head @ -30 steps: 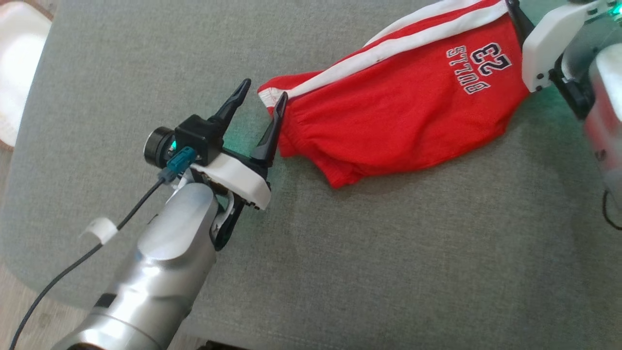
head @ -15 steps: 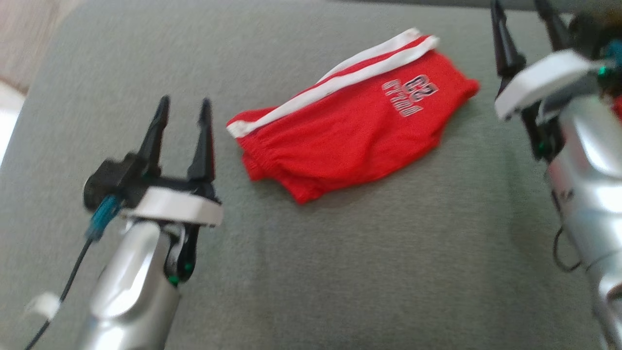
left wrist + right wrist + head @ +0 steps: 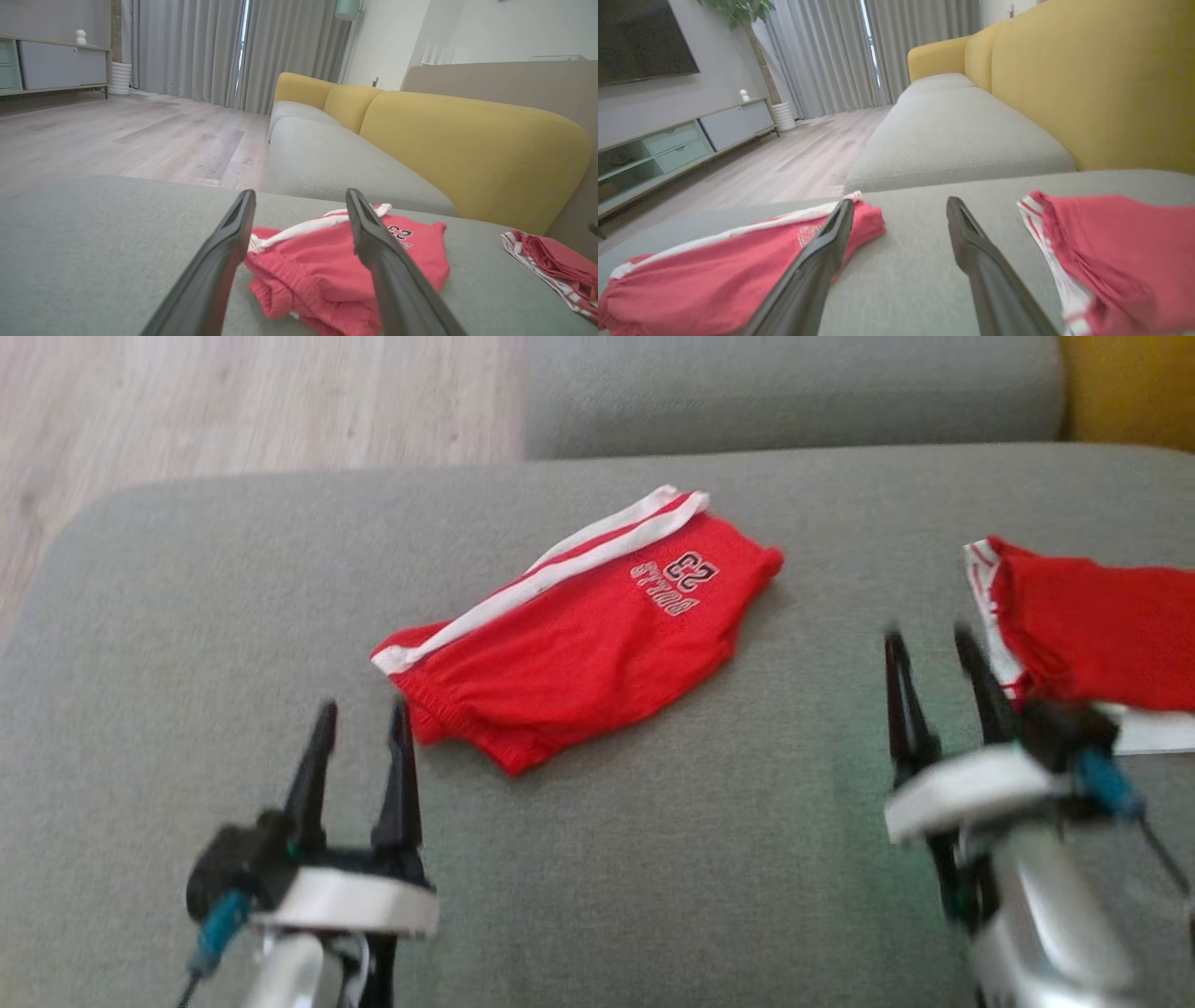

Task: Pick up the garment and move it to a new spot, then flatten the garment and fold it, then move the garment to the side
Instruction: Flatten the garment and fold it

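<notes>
LIVING ROOM: A grey sofa seat (image 3: 653, 859) carries the work. A second grey cushion (image 3: 794, 392) lies beyond it, a yellow backrest (image 3: 467, 140) runs along one side, and pale wooden floor (image 3: 233, 401) shows past its edge. The wrist views take in grey curtains (image 3: 187, 46), a low cabinet (image 3: 668, 140) with pale green drawers, a dark wall screen (image 3: 640, 42) and a potted plant (image 3: 762, 65).

The red shorts (image 3: 579, 653), folded, white-striped and marked 23, lie near the middle of the seat, with the waistband end toward the left gripper (image 3: 363, 711). A second red garment (image 3: 1092, 625) with white trim lies well apart at the seat's right, just beyond the right gripper (image 3: 928, 637). Both grippers have their jaws spread with nothing between them, and each is clear of the shorts.

A second ago the left gripper's inner finger stood against the waistband end and the right gripper was at the opposite end. Both arms have since drawn back toward the robot. The head camera has also shifted, bringing the floor, the far cushion and the second garment into frame. The shorts keep the same folded shape.
</notes>
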Robot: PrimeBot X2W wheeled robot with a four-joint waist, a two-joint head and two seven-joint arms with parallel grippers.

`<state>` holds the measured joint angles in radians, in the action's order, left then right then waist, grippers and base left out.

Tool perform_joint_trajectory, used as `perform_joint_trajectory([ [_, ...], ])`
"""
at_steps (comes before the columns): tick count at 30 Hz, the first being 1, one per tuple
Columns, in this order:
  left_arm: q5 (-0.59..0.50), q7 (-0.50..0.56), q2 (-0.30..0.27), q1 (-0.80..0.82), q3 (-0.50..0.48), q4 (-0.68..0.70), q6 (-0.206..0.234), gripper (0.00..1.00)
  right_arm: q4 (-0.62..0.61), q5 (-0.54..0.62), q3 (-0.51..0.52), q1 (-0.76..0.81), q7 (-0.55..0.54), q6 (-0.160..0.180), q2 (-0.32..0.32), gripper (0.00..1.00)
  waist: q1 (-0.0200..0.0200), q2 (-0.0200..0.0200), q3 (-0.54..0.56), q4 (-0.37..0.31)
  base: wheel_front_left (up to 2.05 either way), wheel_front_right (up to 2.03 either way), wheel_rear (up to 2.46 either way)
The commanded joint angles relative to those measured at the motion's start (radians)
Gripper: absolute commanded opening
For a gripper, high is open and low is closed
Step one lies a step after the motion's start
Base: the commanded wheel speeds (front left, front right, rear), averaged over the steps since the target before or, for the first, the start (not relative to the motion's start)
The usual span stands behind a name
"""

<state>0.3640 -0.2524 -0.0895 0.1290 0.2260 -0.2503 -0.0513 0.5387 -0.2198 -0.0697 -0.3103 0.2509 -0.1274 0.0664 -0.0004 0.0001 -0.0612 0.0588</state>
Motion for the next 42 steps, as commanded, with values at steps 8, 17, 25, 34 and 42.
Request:
perform_joint_trajectory([
  [8,-0.046,-0.009,0.026,-0.073,-0.070,0.038,-0.024,1.00,-0.109,-0.045,0.006,0.135,0.011,-0.003,-0.016,1.00,0.0004,-0.0001,0.032,-0.021,0.00,0.00,0.00],
  [17,-0.064,-0.009,0.037,-0.053,-0.081,0.043,-0.039,1.00,-0.132,-0.045,0.016,0.118,-0.020,-0.003,-0.016,1.00,0.0004,-0.0001,-0.001,0.012,0.00,0.00,0.00],
  [25,-0.058,-0.009,0.039,0.011,-0.050,0.034,-0.052,1.00,-0.097,-0.197,0.001,-0.017,-0.135,-0.003,-0.016,1.00,0.0004,-0.0001,-0.090,0.088,0.00,0.00,0.00],
  [34,-0.050,-0.009,0.039,0.062,0.010,0.012,-0.054,1.00,0.162,-0.391,0.041,-0.213,-0.267,-0.003,-0.016,1.00,0.0004,-0.0001,-0.151,0.205,0.00,0.00,0.00],
  [42,-0.027,-0.009,0.039,0.082,0.045,0.017,-0.047,1.00,0.477,-0.372,0.176,-0.405,-0.313,-0.003,-0.016,1.00,0.0004,-0.0001,-0.182,0.293,0.00,0.00,0.00],
])
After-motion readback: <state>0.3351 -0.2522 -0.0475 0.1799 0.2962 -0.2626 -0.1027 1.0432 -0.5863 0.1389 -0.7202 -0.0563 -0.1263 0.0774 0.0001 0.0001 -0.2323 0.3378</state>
